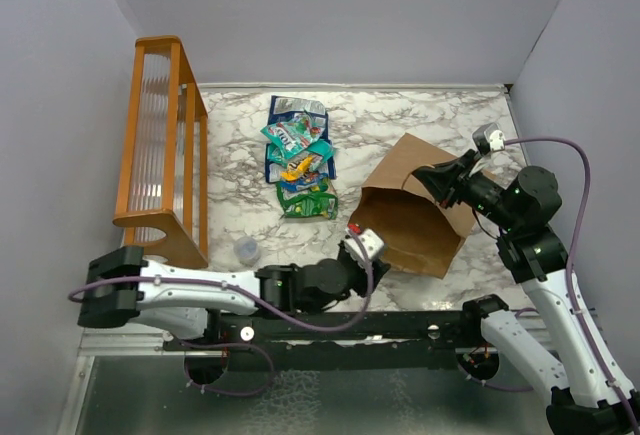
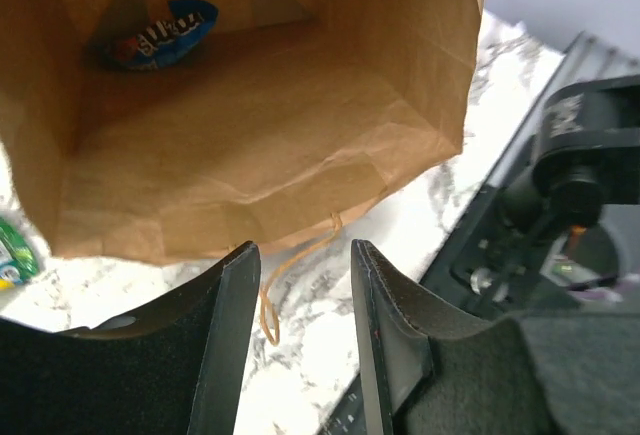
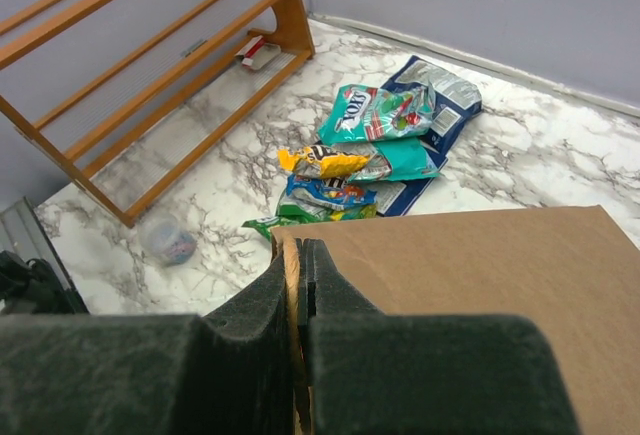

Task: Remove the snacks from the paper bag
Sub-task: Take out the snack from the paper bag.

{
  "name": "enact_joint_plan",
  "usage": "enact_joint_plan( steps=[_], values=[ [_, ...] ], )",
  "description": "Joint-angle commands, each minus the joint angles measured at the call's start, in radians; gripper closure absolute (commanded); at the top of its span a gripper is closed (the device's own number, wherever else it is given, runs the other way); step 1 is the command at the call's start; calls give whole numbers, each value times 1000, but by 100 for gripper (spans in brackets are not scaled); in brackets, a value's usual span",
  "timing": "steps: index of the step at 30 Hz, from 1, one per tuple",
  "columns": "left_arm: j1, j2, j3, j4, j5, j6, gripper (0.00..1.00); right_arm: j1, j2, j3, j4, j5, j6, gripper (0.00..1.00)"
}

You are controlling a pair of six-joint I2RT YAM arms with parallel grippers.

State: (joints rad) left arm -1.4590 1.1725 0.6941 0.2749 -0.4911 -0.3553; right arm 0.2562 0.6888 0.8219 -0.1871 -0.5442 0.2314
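The marbled surface point(image 1: 420, 115) fills the middle of the top view, with an orange wooden rack point(image 1: 160, 145) standing along its left edge. Right of centre lies the brown paper bag point(image 1: 415, 210), its mouth turned toward the lower left of the frame. The right claw point(image 1: 432, 177) reaches in from the right and sits at the bag's upper edge; in the right wrist view its fingers point(image 3: 297, 255) are pressed together on a thin fold of the bag's paper. The left claw point(image 1: 358, 240) lies low at the bag's mouth, spread wide and gripping nothing. In the left wrist view it looks straight into the opening, with only a thin twisted handle point(image 2: 266, 310) lying on the marble between its fingers. Most of the snacks point(image 1: 300, 160) are out of the bag, heaped in an overlapping line at upper centre between the rack and the bag: dark blue, teal, yellow and green packets. One blue packet point(image 2: 165, 33) is inside the bag, far back at its base, in the upper left of the left wrist view. A small clear round cap point(image 1: 246, 249) sits alone near the foot of the rack, below the heap.
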Motion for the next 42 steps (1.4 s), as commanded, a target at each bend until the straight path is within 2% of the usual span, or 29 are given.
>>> enact_joint_plan(
  steps=[1,7,9,14,18,22,28,32,36,40,42],
  values=[
    [-61,197,94,171,-220,262,56,2,-6,43,18,-24,7,98],
    [-59,427,182,326,-282,504,56,2,-9,52,2,-21,-1,98],
    [-44,486,193,394,-290,598,60,2,-14,49,-1,-17,-2,98],
    [13,610,275,380,-282,682,69,2,-22,46,-7,-22,-2,98],
    [62,687,317,366,-276,759,71,2,-25,44,-5,-21,1,99],
    [136,732,360,305,-225,757,72,2,-20,47,-1,-35,5,98],
    [214,788,449,186,-31,792,63,2,-16,53,-1,-43,6,98],
    [277,809,509,94,125,761,60,2,-16,60,-7,-49,5,98],
    [310,846,575,35,189,757,54,2,-15,69,-18,-50,-3,98],
    [337,877,595,82,199,733,48,2,-15,65,-13,-61,5,98],
    [341,895,602,109,205,737,39,2,-14,65,-10,-67,8,99]
  ],
)
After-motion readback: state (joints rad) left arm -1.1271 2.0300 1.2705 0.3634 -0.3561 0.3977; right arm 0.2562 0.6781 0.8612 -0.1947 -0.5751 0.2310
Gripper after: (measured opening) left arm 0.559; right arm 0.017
